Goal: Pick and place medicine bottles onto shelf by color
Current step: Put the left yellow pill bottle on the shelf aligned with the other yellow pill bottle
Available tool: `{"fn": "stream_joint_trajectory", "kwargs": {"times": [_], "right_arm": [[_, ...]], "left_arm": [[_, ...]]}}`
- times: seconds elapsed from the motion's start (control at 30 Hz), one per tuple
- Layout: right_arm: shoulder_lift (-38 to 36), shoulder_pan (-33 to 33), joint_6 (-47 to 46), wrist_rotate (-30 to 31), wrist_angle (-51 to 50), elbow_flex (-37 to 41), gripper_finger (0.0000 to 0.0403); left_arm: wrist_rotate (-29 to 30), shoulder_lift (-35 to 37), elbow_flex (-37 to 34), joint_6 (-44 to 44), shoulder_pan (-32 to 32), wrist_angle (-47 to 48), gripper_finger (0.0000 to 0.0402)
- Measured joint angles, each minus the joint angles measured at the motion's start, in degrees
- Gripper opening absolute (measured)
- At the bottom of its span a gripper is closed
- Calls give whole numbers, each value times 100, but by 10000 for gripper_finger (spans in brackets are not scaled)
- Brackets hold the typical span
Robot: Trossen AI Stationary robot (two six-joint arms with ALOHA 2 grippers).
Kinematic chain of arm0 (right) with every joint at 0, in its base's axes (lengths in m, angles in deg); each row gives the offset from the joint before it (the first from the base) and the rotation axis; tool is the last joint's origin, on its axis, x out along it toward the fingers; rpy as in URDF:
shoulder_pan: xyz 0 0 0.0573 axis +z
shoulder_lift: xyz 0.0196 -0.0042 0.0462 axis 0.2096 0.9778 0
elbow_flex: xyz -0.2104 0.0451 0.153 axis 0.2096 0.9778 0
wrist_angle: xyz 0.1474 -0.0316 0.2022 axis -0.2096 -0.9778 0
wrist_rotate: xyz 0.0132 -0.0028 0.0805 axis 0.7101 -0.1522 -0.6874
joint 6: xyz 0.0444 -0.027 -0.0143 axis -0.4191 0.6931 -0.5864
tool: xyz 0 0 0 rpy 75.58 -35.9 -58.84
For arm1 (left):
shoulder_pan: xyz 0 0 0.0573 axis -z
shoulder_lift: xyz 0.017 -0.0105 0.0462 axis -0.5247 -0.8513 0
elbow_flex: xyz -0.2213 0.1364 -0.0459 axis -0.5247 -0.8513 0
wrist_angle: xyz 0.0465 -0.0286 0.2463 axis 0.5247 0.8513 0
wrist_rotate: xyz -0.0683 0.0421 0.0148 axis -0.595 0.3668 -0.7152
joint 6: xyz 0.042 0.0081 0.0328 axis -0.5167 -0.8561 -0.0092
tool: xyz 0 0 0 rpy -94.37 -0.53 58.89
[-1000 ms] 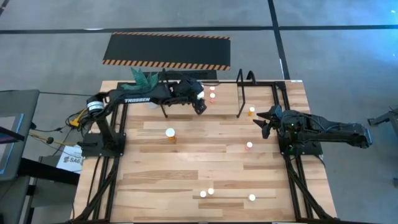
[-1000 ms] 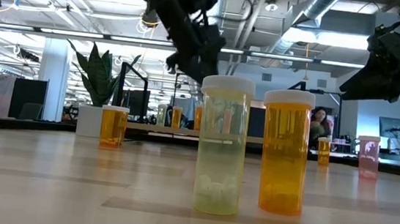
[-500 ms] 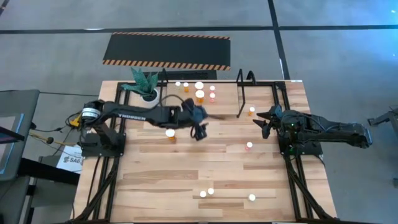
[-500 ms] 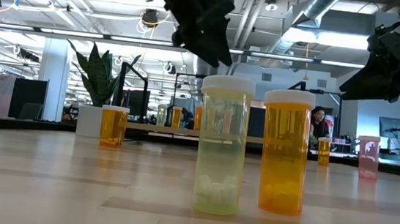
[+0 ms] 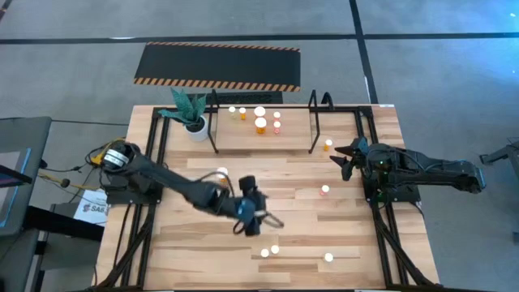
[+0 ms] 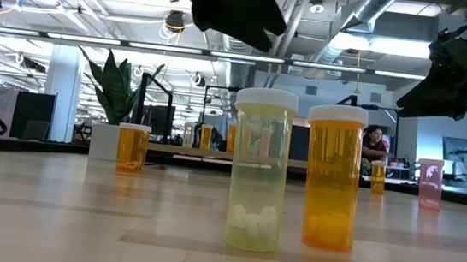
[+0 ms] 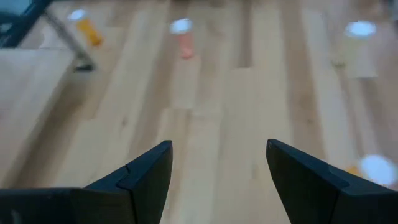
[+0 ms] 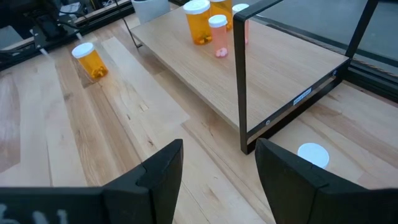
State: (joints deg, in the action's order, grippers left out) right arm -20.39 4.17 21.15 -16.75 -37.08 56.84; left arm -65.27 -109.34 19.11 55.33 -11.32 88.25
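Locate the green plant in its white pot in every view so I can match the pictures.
High view: green plant upper left, beside the shelf's left end.
Low view: left background.
Left wrist view: not in it.
Right wrist view: only its white pot, at the top edge.
Shared landmark: the lone orange bottle standing near it.

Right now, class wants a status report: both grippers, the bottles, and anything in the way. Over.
Left gripper open, empty, above table centre. Right gripper open, empty, waiting beside the shelf. Four bottles on shelf, others loose on table. Nothing blocking.
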Motion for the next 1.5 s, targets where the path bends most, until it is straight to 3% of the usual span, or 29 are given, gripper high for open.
{"fn": "stream_joint_trajectory", "kwargs": {"times": [0.27, 0.47, 0.73, 0.97, 1.27, 1.5], "right_arm": [[0, -1, 0, 1, -87, -2, 225], [0, -1, 0, 0, -125, -2, 225], [0, 0, 0, 0, -132, -2, 225], [-2, -1, 0, 0, -130, -2, 225], [0, 0, -2, 1, -132, -2, 225], [0, -1, -1, 1, -143, -2, 225]], "left_arm": [[786, -125, -663, 25, 1054, -1333, 247], [827, -122, -1108, -174, 1408, -2475, 247], [858, -189, -1736, 418, 1705, -3811, 247], [1562, -1148, -1621, 216, 1953, -4805, 247], [1301, -1336, -1514, 463, 1874, -5078, 247], [1898, -2039, -1519, 518, 2013, -6227, 247]]}}
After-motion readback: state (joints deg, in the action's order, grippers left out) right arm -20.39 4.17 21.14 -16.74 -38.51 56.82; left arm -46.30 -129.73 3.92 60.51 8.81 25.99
